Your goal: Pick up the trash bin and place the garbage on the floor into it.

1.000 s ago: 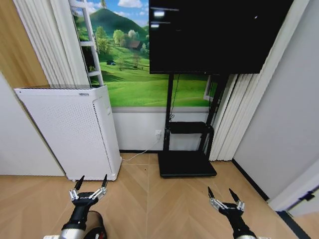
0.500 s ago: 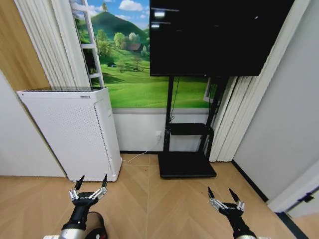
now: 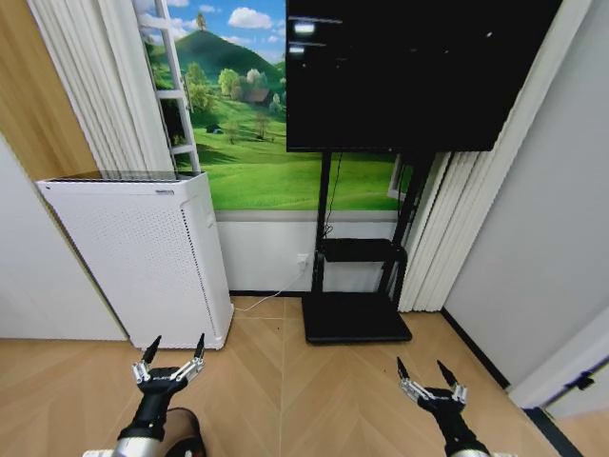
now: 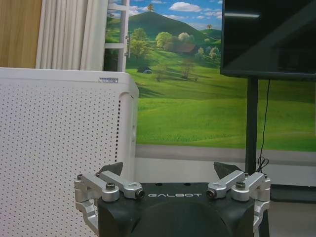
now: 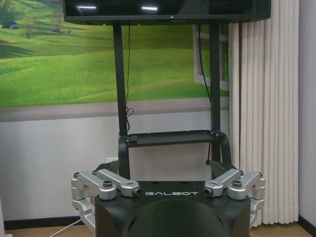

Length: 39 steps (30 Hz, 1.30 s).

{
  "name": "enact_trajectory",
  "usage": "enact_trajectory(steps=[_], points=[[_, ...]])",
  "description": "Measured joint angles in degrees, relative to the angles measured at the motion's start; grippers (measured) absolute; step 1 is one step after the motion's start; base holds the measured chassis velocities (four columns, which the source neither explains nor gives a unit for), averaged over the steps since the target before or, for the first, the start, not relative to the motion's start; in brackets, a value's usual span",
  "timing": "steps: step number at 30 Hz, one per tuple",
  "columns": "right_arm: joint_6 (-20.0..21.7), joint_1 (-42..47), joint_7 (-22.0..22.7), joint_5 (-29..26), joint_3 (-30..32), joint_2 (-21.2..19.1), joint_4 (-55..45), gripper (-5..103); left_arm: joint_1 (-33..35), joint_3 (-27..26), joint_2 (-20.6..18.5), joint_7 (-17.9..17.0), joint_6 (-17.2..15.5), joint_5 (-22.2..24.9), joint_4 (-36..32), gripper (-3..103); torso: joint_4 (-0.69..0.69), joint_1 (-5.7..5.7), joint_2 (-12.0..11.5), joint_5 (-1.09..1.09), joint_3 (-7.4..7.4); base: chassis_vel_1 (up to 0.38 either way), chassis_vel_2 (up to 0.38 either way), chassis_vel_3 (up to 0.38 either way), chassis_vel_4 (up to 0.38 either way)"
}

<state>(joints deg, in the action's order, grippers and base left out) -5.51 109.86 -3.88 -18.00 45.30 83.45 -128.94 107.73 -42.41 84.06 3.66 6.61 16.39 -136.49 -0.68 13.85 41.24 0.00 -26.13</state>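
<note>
Floor lies beneath left gripper and right gripper, both spread, empty.

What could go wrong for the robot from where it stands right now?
Driving forward, the open left hand could strike the white appliance just ahead of it. The white cable lying on the floor beside that appliance might snag a wheel. The open right hand faces the TV stand base and could bump it.
</note>
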Motion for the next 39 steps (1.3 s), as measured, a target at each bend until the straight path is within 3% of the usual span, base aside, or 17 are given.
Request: enact_trajectory(steps=[10, 39], points=[[0.0, 0.0, 0.0, 0.0, 0.0, 0.0, 0.0, 100, 0.0, 0.0, 0.0, 0.0, 0.0, 0.0, 0.0, 100, 0.00, 0.72, 1.9, 0.00, -1.22, 0.000, 0.000, 0.000, 0.000], [0.0, 0.0, 0.0, 0.0, 0.0, 0.0, 0.0, 100, 0.0, 0.0, 0.0, 0.0, 0.0, 0.0, 0.0, 100, -0.01, 0.53, 1.4, 0.02, -0.93, 0.031, 0.036, -0.032, -0.034]])
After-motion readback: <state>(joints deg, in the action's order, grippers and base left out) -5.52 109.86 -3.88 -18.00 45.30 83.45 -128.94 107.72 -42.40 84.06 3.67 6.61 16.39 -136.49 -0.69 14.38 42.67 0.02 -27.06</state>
